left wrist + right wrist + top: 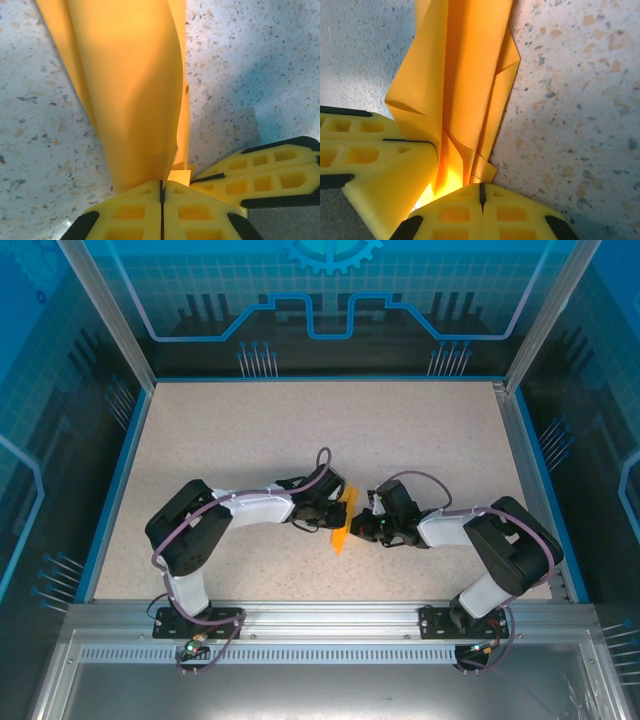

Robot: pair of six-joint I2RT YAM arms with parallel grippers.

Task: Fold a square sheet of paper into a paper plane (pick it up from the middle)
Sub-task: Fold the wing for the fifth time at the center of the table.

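Note:
The orange-yellow sheet of paper (343,527) is folded lengthwise into a narrow, layered dart shape and is held just above the middle of the table between both arms. My left gripper (328,513) is shut on it from the left. In the left wrist view the folded paper (135,90) rises out of the closed seam of my left gripper (161,189), with the right gripper's yellow fingers (265,175) close beside it. My right gripper (364,527) is shut on the paper from the right. In the right wrist view the creased layers (465,75) run into my right gripper (481,192), and the left gripper's fingers (370,150) touch the paper at the left.
The speckled beige table (250,430) lies open around the two arms. A blue rim (112,490) and transparent walls enclose it on the left, back and right. An aluminium rail (320,612) carrying the arm bases runs along the near edge.

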